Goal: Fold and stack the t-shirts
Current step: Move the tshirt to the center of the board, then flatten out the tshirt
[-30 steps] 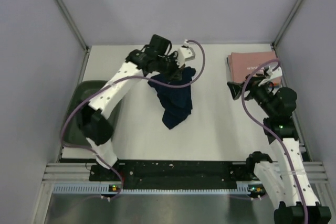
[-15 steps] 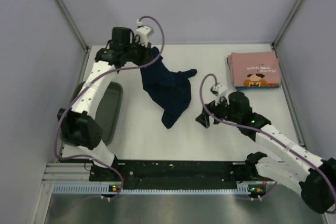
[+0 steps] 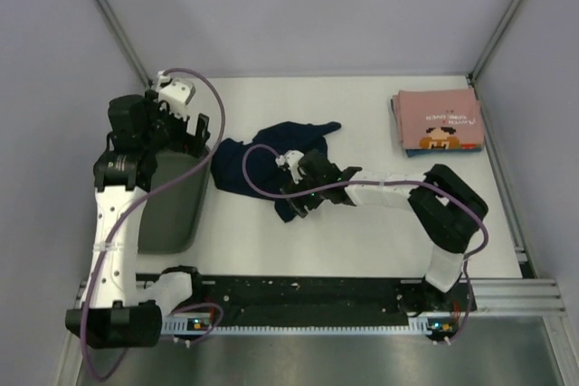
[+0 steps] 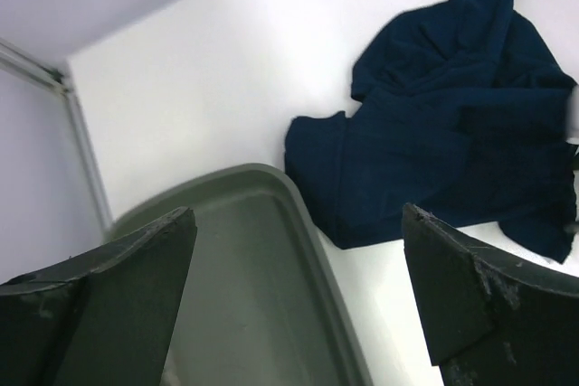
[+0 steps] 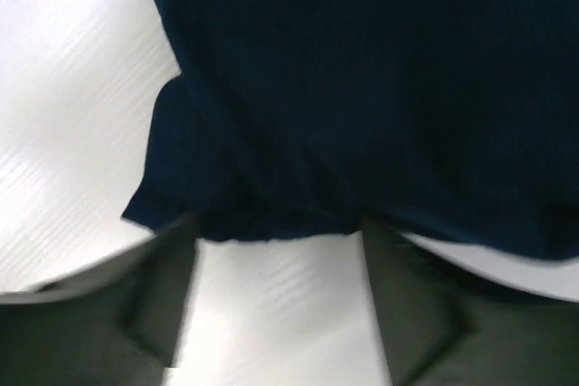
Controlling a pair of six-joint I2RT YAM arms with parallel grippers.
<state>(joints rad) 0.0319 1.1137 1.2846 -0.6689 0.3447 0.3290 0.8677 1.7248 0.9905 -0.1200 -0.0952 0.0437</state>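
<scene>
White table [image 3: 380, 223]: navy shirt [image 3: 271, 155] crumpled; my right pincer [image 5: 279, 223] spread apart at its hem, left pincer [image 4: 297, 214] spread empty over green tray [image 4: 244, 287].

The navy t-shirt [image 3: 271, 158] lay crumpled and unfolded, spread in loose wrinkles with one sleeve poking out at its far end. Its near hem sat right at the tips of my right fingers [image 5: 149, 314] (touching or not, I couldn't tell), and the heap lay ahead of my left fingers [image 4: 127, 277], more toward the right one. The pink t-shirt [image 3: 438, 120] sat folded in a neat rectangle, cartoon face and white lettering up, well apart from both pairs of fingers.
</scene>
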